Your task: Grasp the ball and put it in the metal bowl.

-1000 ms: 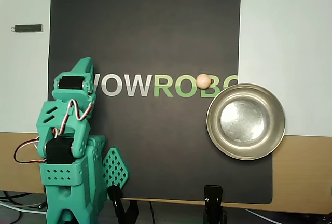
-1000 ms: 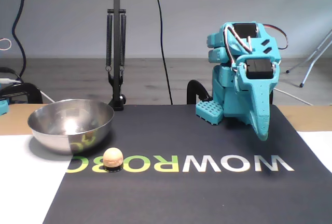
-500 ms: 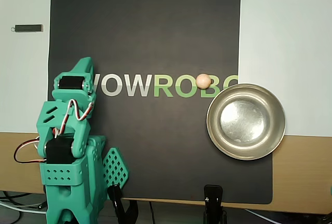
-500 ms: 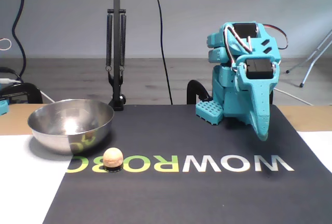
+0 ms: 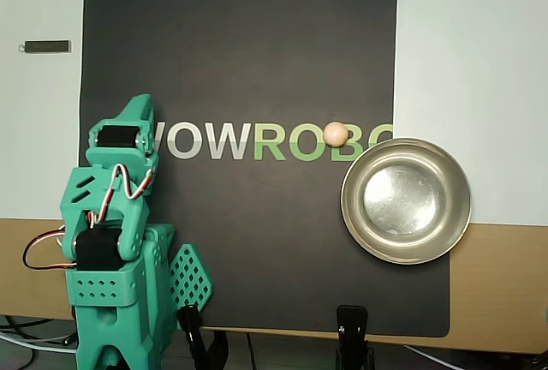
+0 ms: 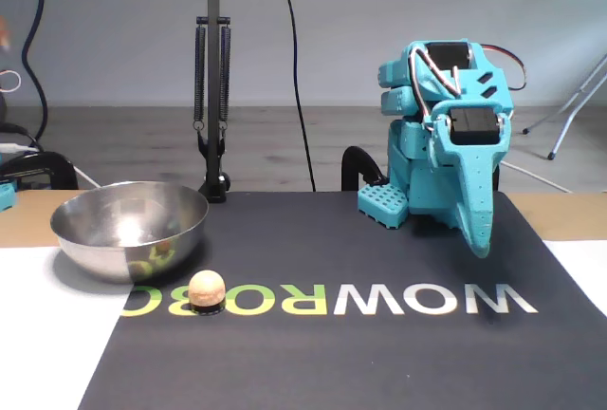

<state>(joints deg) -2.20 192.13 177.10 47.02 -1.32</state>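
Note:
The ball is a small peach-orange sphere resting on the printed letters of the black mat, just up and left of the metal bowl. In the fixed view the ball sits in front of the bowl, close to its wall. The bowl holds nothing. The teal arm is folded over its base at the mat's left side in the overhead view. My gripper is far from the ball and looks shut, with nothing in it. In the fixed view the gripper points down toward the mat.
A small dark bar lies on the white surface at the upper left in the overhead view. Two black clamps grip the table's near edge. A lamp stand and cables rise behind the bowl in the fixed view.

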